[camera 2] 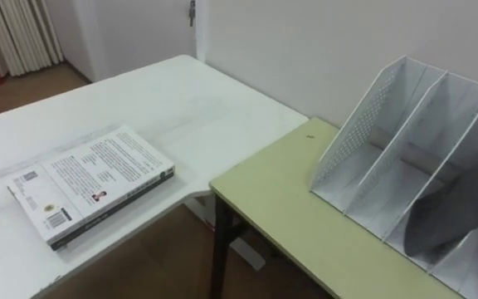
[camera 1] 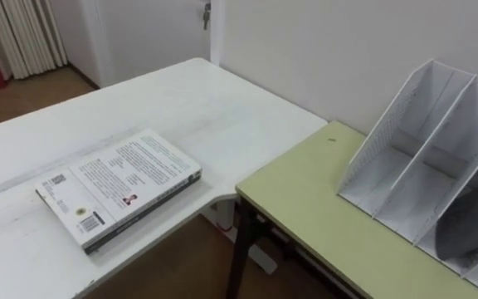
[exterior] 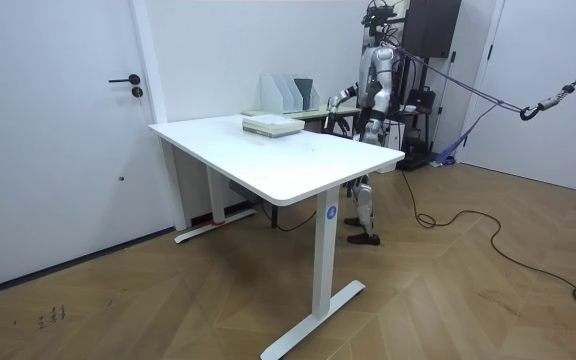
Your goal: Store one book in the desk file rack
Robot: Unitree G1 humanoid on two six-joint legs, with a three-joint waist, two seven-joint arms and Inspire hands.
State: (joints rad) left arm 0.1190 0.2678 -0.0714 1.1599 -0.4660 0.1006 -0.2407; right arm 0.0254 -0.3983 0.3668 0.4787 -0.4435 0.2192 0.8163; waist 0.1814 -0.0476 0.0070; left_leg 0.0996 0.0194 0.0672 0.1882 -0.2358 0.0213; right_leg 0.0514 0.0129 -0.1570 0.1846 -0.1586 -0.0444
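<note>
The book (camera 1: 119, 187) lay flat on the white table (camera 1: 181, 100), apart from the file rack (camera 1: 426, 158) on the green table (camera 1: 305, 208). I could not tell my robot hand's (exterior: 335, 100) state.

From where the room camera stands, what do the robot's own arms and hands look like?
The arms are slim and silver-grey, with darker bands at the joints, matching the torso. One forearm shows as a pale, narrow tube. No sleeves or coverings show on them. Anything finer, from the wrists onward, is too small to tell.
</note>
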